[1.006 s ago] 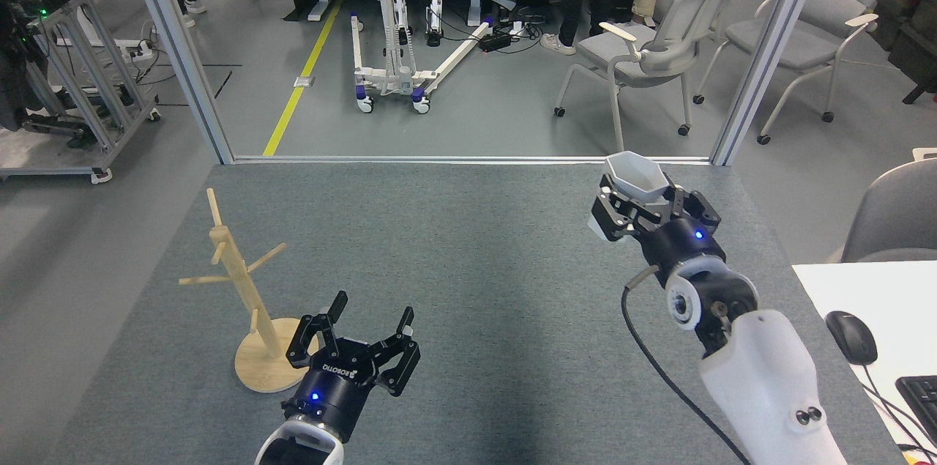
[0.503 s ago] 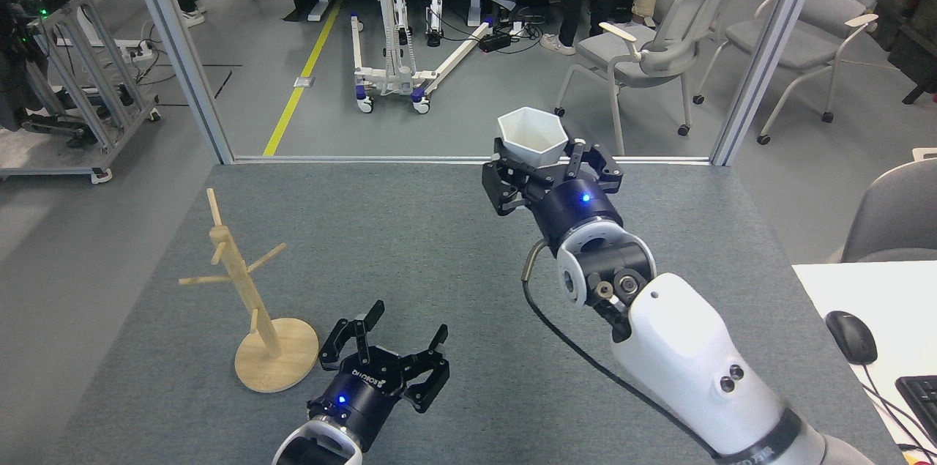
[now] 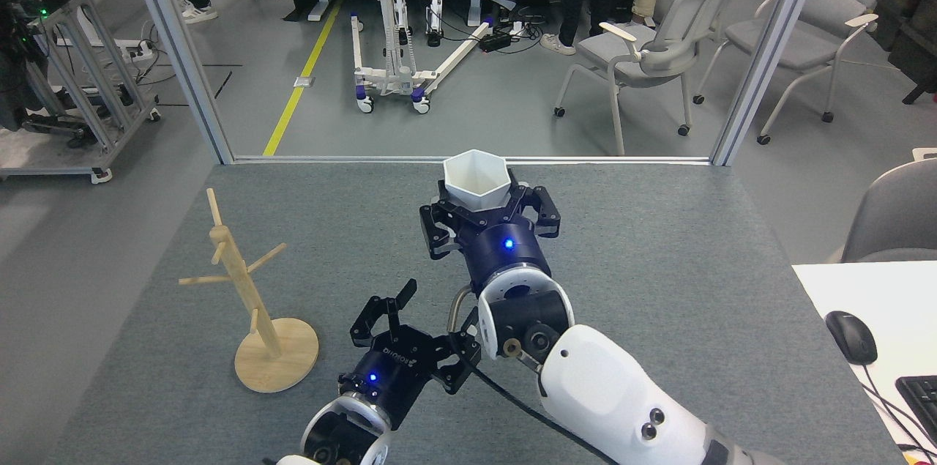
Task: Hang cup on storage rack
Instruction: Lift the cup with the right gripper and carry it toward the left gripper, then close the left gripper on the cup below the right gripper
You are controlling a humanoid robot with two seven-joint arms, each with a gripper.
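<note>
The white faceted cup (image 3: 476, 177) with its hexagonal rim facing up is held above the middle of the grey table, my right gripper (image 3: 489, 210) shut on its lower part. Its handle is hidden. The wooden storage rack (image 3: 245, 289), a slim post with angled pegs on a round base, stands at the left of the table, well to the left of the cup. My left gripper (image 3: 432, 326) is open near the front edge, right of the rack's base, nothing between its fingers.
The grey felt table (image 3: 659, 267) ends at a metal frame at the back. A white desk with a mouse (image 3: 851, 335) and keyboard sits at the right. Chairs, a wheeled lift and standing persons' legs are on the floor beyond.
My right arm has carried the cup from the back right of the table leftward to the middle. The left gripper has shifted to the right, still open.
</note>
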